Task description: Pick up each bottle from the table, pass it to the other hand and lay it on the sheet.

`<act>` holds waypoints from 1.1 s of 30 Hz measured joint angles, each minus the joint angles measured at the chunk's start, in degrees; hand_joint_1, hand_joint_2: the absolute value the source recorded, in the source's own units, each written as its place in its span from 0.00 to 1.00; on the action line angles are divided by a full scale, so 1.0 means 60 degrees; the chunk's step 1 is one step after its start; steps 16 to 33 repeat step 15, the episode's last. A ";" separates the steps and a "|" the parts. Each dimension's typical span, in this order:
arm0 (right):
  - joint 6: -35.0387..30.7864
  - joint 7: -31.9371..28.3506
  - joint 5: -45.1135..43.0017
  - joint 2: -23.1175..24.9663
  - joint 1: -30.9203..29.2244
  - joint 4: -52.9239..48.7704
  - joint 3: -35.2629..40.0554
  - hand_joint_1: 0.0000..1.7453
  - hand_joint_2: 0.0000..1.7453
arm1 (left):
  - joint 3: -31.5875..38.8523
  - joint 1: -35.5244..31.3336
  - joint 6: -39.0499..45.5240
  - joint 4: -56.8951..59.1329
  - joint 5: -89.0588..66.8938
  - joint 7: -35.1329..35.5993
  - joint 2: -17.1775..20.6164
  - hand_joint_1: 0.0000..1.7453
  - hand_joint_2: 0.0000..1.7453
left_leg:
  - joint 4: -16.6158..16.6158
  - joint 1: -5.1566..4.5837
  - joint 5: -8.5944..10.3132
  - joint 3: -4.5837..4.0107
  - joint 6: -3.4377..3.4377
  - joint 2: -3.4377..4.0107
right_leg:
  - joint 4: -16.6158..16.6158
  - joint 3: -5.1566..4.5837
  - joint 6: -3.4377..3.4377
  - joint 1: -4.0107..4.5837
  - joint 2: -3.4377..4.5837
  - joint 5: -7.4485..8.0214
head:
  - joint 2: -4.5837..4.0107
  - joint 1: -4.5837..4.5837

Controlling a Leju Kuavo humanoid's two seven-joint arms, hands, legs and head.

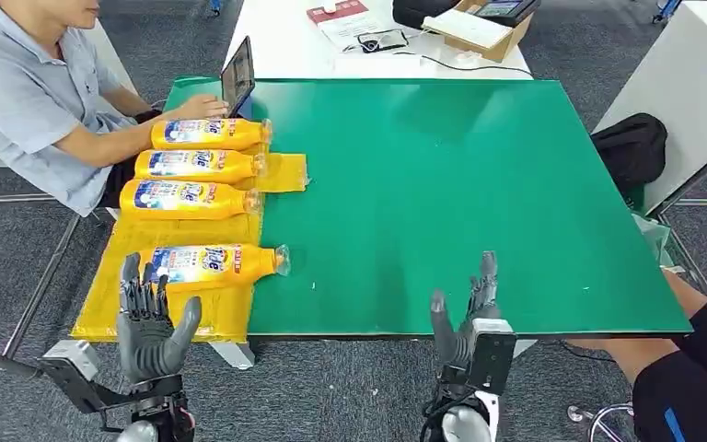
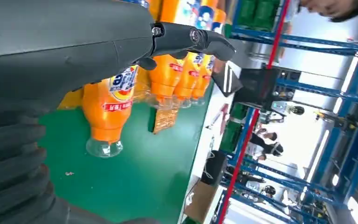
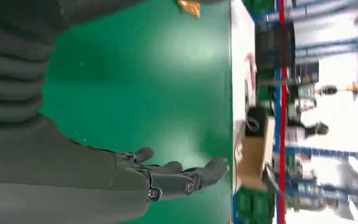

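Several yellow-orange bottles lie on their sides on the yellow sheet at the table's left. The nearest bottle has its clear cap toward the green mat. Three more lie in a row behind it. My left hand is raised just in front of the nearest bottle, fingers spread, holding nothing. My right hand hovers over the near edge of the green mat, fingers apart, empty.
A person sits at the far left with a hand by the farthest bottle and a tablet. A white table with boxes stands behind. A black bag lies at right; another person's leg is near right.
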 measured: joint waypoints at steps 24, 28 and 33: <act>0.0645 -0.0156 0.0965 -0.0076 0.0201 0.0703 -0.0816 0.00 1.00 | -0.0262 -0.0601 0.0409 0.1333 -0.0758 -0.1198 0.0098 0.00 1.00 | 0.0000 0.0000 -0.0001 -0.0001 0.0002 0.0002 | 0.0001 0.0000 0.0001 0.0000 0.0001 0.0000 | 0.0000 -0.0004; 0.0645 -0.0156 0.0965 -0.0076 0.0201 0.0703 -0.0816 0.00 1.00 | -0.0262 -0.0601 0.0409 0.1333 -0.0758 -0.1198 0.0098 0.00 1.00 | 0.0000 0.0000 -0.0001 -0.0001 0.0002 0.0002 | 0.0001 0.0000 0.0001 0.0000 0.0001 0.0000 | 0.0000 -0.0004; 0.0645 -0.0156 0.0965 -0.0076 0.0201 0.0703 -0.0816 0.00 1.00 | -0.0262 -0.0601 0.0409 0.1333 -0.0758 -0.1198 0.0098 0.00 1.00 | 0.0000 0.0000 -0.0001 -0.0001 0.0002 0.0002 | 0.0001 0.0000 0.0001 0.0000 0.0001 0.0000 | 0.0000 -0.0004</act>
